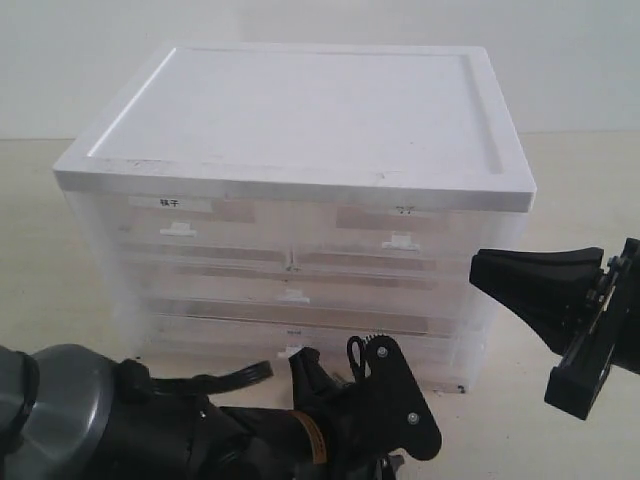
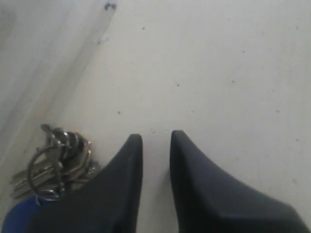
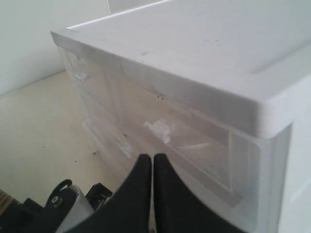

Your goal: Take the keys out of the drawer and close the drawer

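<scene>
Left claw stands narrowly parted and empty; the keys lie just outside one finger. I'd open wider and shift across over the ring before closing. Right claw, pressed shut and empty, faces the drawer cabinet.

White label, two unreadable characters, on top-left drawer front.

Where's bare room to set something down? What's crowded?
Free: the table beyond the fingers of the left gripper, the flat white top of the drawer unit, and table left of it in the exterior view. Crowded: beside those fingers where the keys lie, and the unit's front, blocked by the left arm and right gripper.
</scene>
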Controlling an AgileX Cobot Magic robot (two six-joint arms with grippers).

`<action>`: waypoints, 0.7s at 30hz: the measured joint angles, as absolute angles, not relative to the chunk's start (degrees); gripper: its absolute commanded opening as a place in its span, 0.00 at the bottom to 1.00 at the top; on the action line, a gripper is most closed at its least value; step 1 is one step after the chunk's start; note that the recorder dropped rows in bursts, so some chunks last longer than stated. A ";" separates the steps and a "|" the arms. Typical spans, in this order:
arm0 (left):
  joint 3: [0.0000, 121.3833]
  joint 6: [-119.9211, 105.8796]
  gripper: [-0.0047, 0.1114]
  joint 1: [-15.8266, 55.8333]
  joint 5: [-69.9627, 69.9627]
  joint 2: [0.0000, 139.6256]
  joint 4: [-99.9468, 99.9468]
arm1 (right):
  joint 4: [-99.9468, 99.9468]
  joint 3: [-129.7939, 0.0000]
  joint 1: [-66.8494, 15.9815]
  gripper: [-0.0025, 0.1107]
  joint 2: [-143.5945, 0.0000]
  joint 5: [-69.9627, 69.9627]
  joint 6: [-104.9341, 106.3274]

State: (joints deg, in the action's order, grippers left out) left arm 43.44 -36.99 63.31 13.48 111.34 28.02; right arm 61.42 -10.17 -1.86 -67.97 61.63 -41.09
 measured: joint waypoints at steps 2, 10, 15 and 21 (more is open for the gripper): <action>43.58 -36.99 0.21 62.63 13.64 111.46 28.02 | 61.42 -10.17 -1.86 0.02 -67.97 61.63 -41.09; 43.58 -37.08 0.21 57.52 10.48 110.06 28.50 | 61.32 -10.17 -1.86 0.02 -67.97 61.97 -41.09; 41.89 -37.08 0.18 58.73 5.97 103.41 28.48 | 61.32 -10.17 -1.86 0.02 -67.97 62.35 -41.09; 37.79 -37.92 0.12 64.07 6.07 86.62 28.48 | 61.44 -10.17 -1.86 0.02 -67.97 63.35 -41.09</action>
State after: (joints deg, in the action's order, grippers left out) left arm 37.79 -37.92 64.07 6.07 86.62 28.48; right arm 61.44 -10.17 -1.86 -67.97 63.35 -41.09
